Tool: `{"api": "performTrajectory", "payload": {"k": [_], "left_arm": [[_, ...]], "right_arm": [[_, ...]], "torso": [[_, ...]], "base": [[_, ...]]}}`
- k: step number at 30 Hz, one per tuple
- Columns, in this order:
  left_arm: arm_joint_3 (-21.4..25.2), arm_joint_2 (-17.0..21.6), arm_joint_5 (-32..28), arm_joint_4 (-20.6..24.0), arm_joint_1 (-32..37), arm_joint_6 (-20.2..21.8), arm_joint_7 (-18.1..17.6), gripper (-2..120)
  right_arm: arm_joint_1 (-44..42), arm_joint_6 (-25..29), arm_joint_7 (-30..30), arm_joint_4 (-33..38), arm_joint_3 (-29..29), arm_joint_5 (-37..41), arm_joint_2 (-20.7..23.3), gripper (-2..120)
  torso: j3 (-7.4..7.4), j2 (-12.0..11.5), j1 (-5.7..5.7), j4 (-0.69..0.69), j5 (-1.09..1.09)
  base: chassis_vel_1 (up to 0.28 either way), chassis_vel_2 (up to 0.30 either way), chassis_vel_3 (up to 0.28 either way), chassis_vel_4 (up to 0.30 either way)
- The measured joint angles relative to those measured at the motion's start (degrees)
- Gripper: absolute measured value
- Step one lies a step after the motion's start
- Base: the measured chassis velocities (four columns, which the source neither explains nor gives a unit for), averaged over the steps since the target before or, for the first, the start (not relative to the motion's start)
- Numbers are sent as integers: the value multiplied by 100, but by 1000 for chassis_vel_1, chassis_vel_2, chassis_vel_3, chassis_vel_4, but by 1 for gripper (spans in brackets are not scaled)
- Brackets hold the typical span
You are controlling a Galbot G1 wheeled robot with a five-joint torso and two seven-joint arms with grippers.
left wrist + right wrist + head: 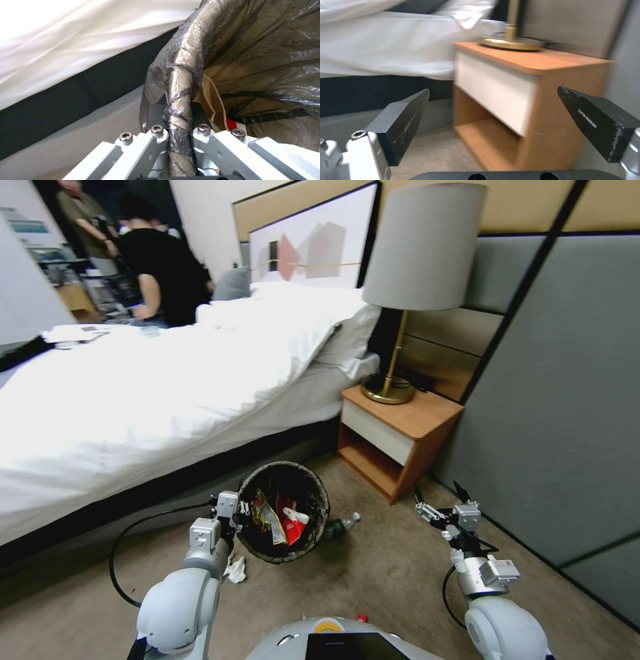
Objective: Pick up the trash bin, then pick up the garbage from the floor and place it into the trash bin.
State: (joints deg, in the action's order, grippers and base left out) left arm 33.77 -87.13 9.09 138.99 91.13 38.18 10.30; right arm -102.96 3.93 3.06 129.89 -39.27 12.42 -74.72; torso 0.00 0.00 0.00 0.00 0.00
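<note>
On the carpet (393, 573) by the bed (133, 400), my left gripper (180, 125) clamps the bin (283, 520) rim; I'd keep it level while the spread-open right gripper (437, 500) seeks the bottle (341, 526).

White bed (133, 400), wooden nightstand (400, 440) beside it, brass lamp (417, 267) on top, grey wall panels (567, 400)

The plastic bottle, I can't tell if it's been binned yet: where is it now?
Not yet: in the head view the plastic bottle lies on the carpet just right of the trash bin, between it and the nightstand.
</note>
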Motion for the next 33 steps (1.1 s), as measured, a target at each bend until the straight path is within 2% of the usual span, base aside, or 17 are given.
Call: {"api": "performTrajectory", "payload": {"k": [10,19,25,27,31,33], "left_arm": [[2,-4,-44,-68,-2,-166,-41,1],[14,-15,-82,-44,53,-216,-53,1],[39,-59,-89,-7,77,-218,-63,1],[40,-68,-94,19,89,-218,-67,1],[40,-69,-96,33,99,-218,-68,1],[41,-67,-97,60,110,-218,-69,1]], "right_arm": [[76,-156,12,-107,30,93,11,100],[476,-676,98,-454,307,363,87,100],[769,-1287,495,-543,623,979,127,100],[1024,-1688,855,-637,911,1426,123,100],[1261,-2027,1179,-740,1122,1757,113,100],[1646,-2419,1648,-956,1414,2274,106,100]], "torso": [[0,0,0,-2,0],[1,0,0,0,0],[1,0,0,-1,0],[1,0,0,0,0],[1,0,0,-1,0],[1,0,-1,0,-1]], "base": [[49,56,46,49],[0,0,0,0],[0,0,0,0],[0,0,0,0],[0,0,0,0],[0,0,0,0]]}}
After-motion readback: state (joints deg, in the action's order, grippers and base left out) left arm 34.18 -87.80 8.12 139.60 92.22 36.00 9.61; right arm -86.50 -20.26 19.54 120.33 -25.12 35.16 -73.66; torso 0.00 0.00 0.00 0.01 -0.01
